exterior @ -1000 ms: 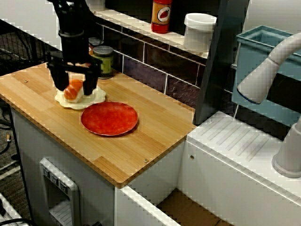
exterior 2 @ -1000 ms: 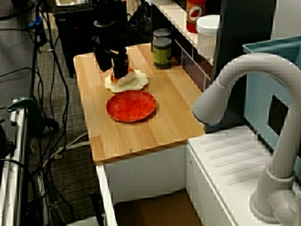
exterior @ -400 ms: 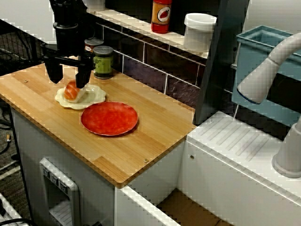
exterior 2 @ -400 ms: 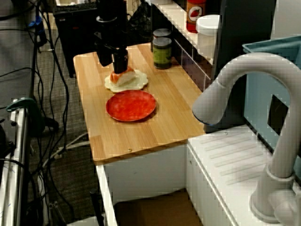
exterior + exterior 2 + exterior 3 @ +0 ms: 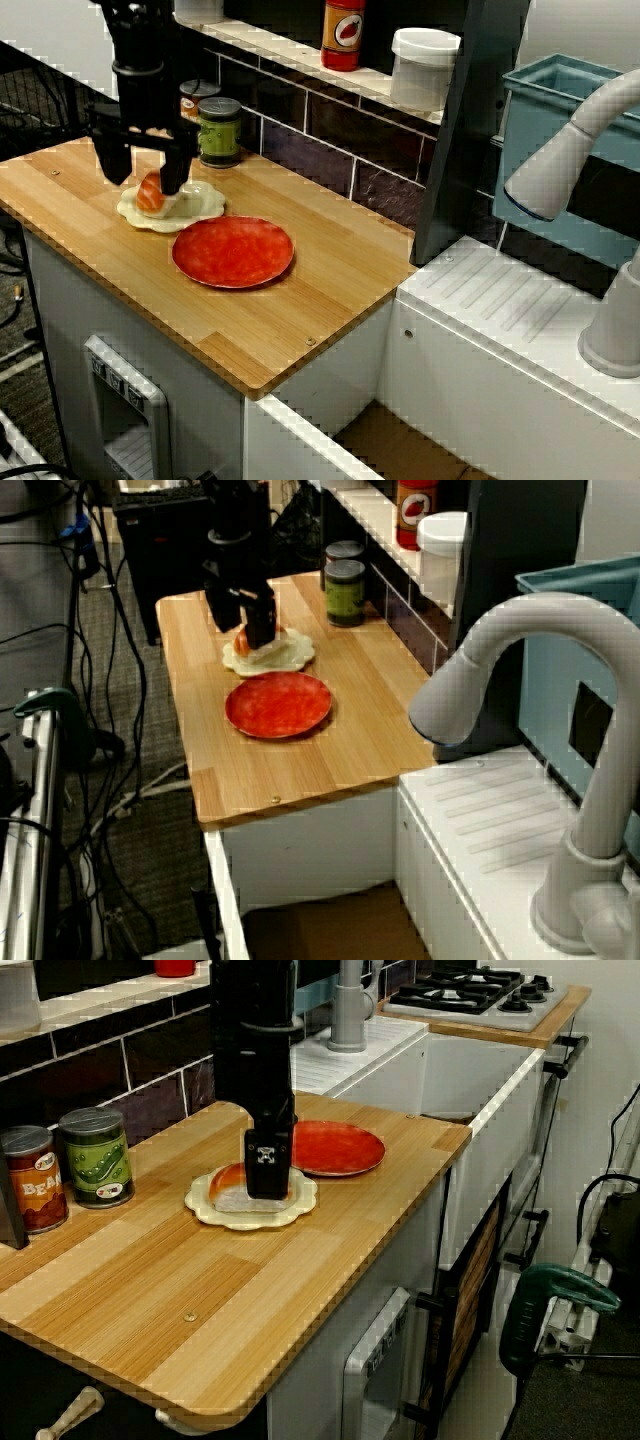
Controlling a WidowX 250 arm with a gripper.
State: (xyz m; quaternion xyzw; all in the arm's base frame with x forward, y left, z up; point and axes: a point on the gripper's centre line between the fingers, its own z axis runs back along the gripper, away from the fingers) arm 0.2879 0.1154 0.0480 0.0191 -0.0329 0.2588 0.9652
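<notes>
Orange piece [image 5: 149,195] half behind gripper [image 5: 142,177]

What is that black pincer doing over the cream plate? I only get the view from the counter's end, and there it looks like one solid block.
Observer: In the view facing the wall, the pincer shows two fingers spread wide, open, with the orange food on the plate between them.
Operator: And what is up on the shelf? My picture cuts it off.
Observer: The wall-facing view shows a red bottle there, and a white tub to its right.
</notes>
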